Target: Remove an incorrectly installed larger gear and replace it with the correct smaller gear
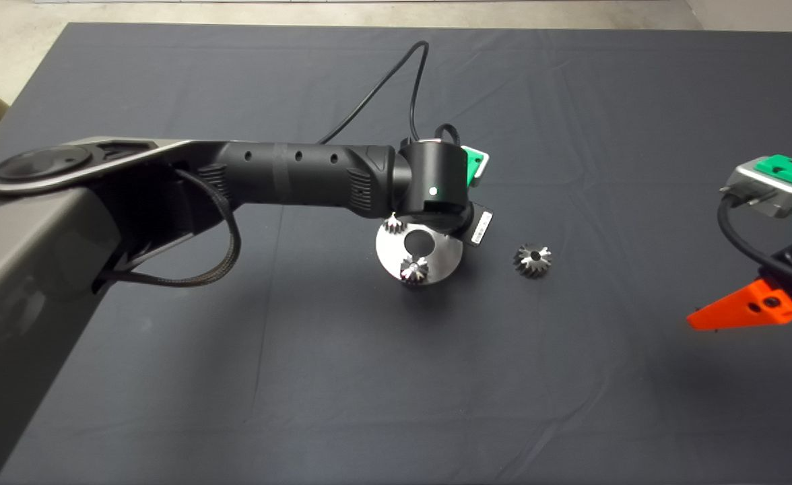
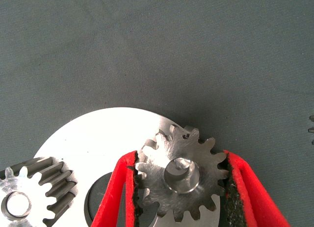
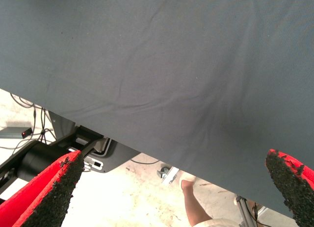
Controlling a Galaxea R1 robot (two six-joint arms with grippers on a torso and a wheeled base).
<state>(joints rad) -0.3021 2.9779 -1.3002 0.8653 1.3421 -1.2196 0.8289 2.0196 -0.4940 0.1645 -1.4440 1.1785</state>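
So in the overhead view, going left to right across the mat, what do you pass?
Left arm → round metal plate with small gears, under the left claw → larger gear lying loose on the mat → right claw at the right edge.

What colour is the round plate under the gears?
Shiny silver metal plate; the left wrist view shows it best.

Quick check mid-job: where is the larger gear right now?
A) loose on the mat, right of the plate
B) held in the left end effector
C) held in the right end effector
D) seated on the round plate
A: the larger gear lies on the mat apart from the plate, while the left end effector brackets the smaller gear over the plate.
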